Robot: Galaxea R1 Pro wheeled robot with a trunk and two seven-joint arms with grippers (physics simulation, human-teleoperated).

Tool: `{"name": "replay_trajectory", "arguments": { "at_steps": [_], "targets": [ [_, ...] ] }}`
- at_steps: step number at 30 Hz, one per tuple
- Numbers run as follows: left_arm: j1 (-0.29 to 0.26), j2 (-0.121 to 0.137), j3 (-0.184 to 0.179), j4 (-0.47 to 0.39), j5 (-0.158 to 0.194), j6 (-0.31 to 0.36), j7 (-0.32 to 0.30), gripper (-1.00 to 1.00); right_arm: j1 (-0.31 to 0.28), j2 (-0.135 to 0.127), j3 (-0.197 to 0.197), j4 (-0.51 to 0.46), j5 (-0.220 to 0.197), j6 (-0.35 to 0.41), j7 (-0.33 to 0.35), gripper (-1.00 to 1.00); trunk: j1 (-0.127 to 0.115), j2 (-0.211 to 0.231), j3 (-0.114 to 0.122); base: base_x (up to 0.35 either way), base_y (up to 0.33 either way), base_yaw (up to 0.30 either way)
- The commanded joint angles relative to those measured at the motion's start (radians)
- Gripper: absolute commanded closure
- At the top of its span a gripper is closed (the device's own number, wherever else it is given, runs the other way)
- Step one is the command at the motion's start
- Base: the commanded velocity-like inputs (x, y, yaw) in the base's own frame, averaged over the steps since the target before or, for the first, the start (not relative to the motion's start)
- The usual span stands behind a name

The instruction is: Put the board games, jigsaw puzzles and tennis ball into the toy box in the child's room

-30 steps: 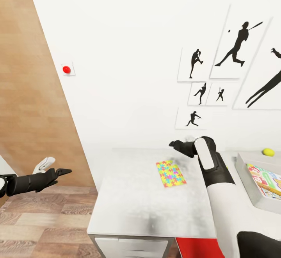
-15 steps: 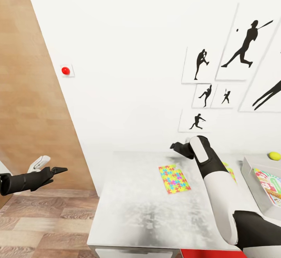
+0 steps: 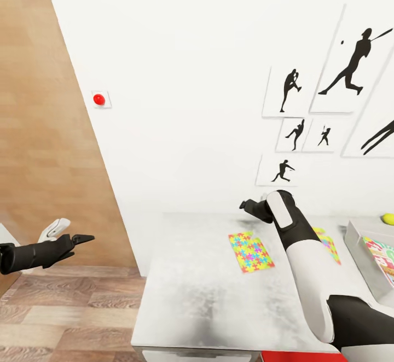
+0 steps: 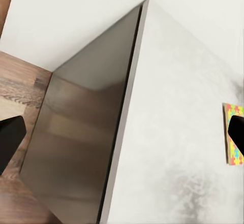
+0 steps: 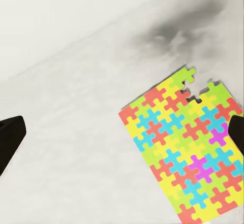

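- My right gripper hung over the table near the wall, fingers spread with nothing between them.
- One jigsaw puzzle lay flat on the table just below and toward me from that gripper, its long axis running roughly away from me.
- A second jigsaw puzzle peeked out beyond my right forearm.
- My left gripper hovered off the table's left end over the wooden floor, jaws parted and empty, well apart from either puzzle.
- I judged the right arm nearer; it needed to descend and draw back slightly.
- The toy box sat to the right, tennis ball behind it.
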Motion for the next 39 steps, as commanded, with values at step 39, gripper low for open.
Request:
{"name": "replay_trajectory", "arguments": {
  "at_steps": [39],
  "targets": [
    [0.071, 0.091, 0.040, 0.001, 0.009, 0.003, -0.409, -1.00, -0.007, -0.094, -0.003, -0.001, -0.014, 0.009, -0.014, -1.00, 0.001, -0.002, -0.038, 0.046, 0.042, 0.000]
  ]
}}
